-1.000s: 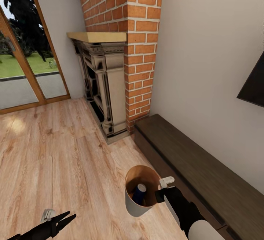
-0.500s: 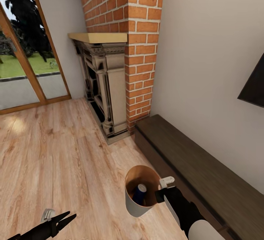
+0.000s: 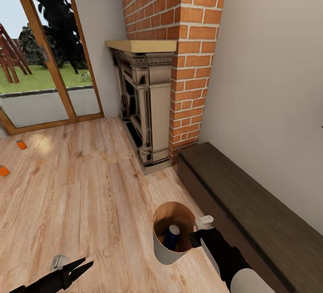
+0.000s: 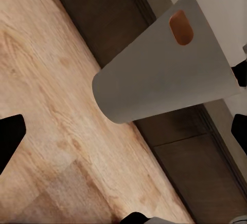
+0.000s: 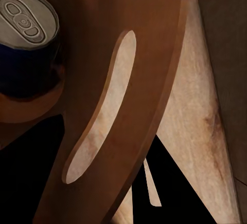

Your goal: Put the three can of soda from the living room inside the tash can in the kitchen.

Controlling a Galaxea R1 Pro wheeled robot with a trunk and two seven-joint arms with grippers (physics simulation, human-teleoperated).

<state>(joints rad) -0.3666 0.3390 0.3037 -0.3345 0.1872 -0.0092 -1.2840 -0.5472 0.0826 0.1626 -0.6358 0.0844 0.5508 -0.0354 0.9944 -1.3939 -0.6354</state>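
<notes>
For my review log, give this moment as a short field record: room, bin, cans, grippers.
room: living room, brick fireplace, glass garden doors
bin: tash can held off the floor at its rim by the right gripper
blue can: inside bin
orange cans: on floor near doors
left gripper: open, empty

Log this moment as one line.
room: living room | right gripper: shut on trash can rim | inside: blue can | left gripper: open | orange cans on floor

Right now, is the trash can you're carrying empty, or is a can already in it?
Not empty: one blue soda can stands inside the trash can, its silvery top up. The right gripper clamps the rim.
</notes>
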